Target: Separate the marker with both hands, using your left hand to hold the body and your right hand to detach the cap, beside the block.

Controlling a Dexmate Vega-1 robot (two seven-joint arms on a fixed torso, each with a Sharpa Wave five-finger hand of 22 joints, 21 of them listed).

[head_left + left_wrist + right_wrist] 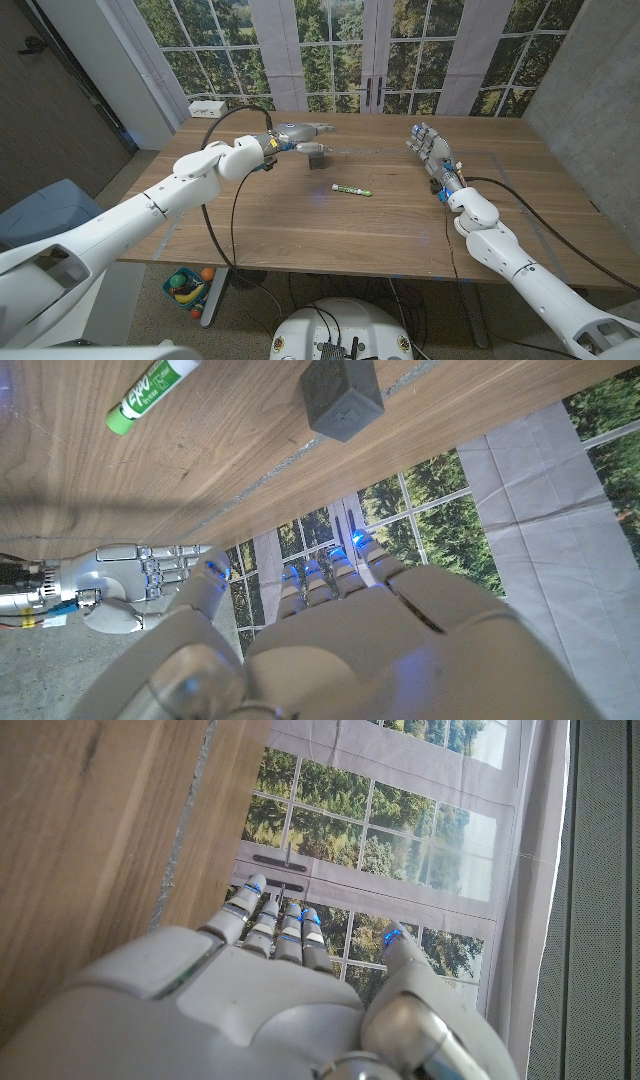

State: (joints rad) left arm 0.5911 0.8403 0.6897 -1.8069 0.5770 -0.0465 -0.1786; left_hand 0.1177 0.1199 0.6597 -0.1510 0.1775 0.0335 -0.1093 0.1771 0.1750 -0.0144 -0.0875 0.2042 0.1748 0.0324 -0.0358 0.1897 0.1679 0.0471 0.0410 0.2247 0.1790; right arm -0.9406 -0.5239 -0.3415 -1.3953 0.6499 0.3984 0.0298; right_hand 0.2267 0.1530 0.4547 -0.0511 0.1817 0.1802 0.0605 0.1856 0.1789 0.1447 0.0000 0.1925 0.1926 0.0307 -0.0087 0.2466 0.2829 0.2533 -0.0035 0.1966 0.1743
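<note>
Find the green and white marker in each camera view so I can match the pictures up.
Head view: the marker lies on the table near the middle, between the two arms, in front of the grey block.
Left wrist view: the marker sits at the picture's upper left on the wood.
Right wrist view: no marker here, just wood, window and the right hand.
Shared landmark: the grey block, seen beside the marker in the head and left wrist views.

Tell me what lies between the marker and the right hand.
Only bare wood: in the head view, nothing sits on the table between the marker and the right hand.
</note>
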